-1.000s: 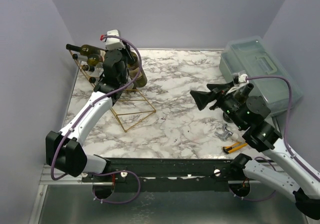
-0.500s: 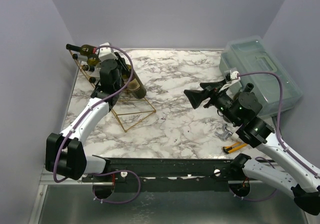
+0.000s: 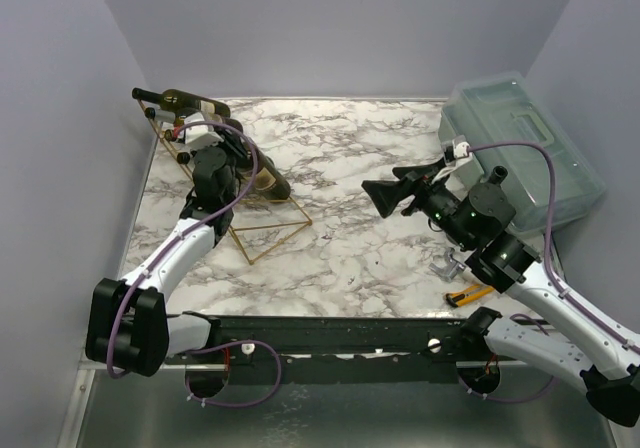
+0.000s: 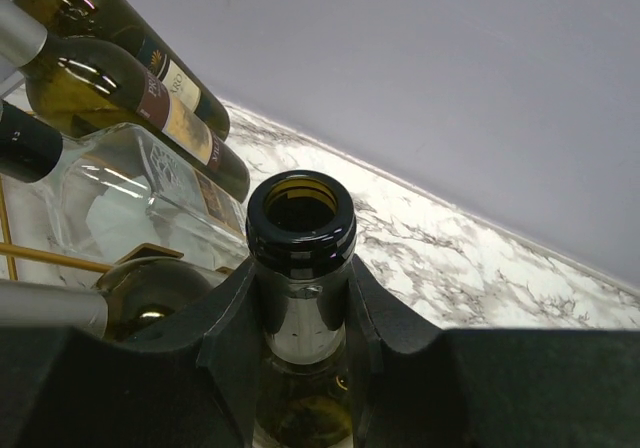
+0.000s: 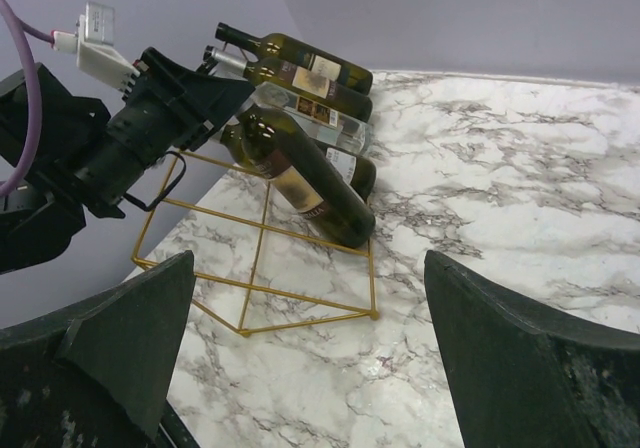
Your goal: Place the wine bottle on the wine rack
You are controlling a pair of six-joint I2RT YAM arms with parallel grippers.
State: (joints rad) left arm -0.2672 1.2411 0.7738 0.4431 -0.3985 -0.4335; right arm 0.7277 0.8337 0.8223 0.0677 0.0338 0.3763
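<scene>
One wine bottle [image 5: 305, 183] slants across the wine rack [image 5: 258, 268], base low, neck running up into the left gripper [image 4: 300, 278], clamped just below its mouth; the right gripper [image 3: 385, 196] gapes, well apart.

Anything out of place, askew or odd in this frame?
The wine bottle clamped at its neck in the left gripper has an open mouth, with no cork or cap, and it slants across the wine rack. The other bottles there show covered necks. Whether it holds liquid is unclear. A yellow utility knife lies loose near the right arm.
</scene>
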